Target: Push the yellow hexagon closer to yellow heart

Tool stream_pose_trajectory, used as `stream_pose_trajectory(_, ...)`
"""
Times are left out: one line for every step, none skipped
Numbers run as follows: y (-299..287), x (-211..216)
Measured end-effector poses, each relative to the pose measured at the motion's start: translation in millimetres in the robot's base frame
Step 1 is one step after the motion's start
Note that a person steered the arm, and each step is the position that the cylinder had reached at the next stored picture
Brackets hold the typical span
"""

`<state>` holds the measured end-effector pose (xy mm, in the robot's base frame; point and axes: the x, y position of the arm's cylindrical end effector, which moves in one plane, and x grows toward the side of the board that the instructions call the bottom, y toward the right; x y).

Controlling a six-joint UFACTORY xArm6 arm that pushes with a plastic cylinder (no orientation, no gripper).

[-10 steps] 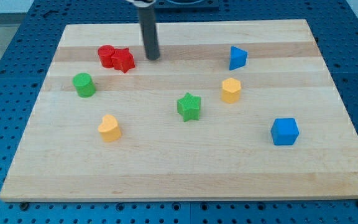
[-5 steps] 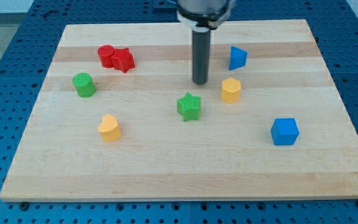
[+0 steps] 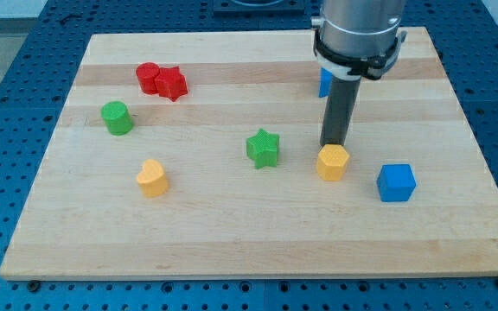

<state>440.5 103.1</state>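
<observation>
A robotics lab: wooden board (image 3: pixel 232 250) on a blue perforated bench (image 3: pixel 7 104).

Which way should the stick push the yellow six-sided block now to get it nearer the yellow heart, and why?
Probably I should shift my tip round to the view's right side of the yellow hexagon block, then push toward the view's left. Right now my tip sits at the hexagon's top edge, while the yellow heart block lies far to the view's left, slightly lower. The green star block stands just above that path.

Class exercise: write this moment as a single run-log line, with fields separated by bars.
my tip at top edge of yellow hexagon | yellow heart far toward view's left | green star between them | hexagon not yet near heart
</observation>
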Motion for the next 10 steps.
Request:
stream_pose_trajectory(41.6,-16.5)
stream_pose_trajectory(80.8,-9.0)
stream_pose_trajectory(78.2,21.2)
stream_pose_trajectory(50.7,42.1)
stream_pose_trajectory(13.2,62.3)
stream_pose_trajectory(-15.3,64.1)
stream_pose_trajectory(0.6,60.7)
stream_pose_trajectory(17.9,45.9)
stream_pose_trajectory(20.5,30.3)
stream_pose_trajectory(5.2,30.0)
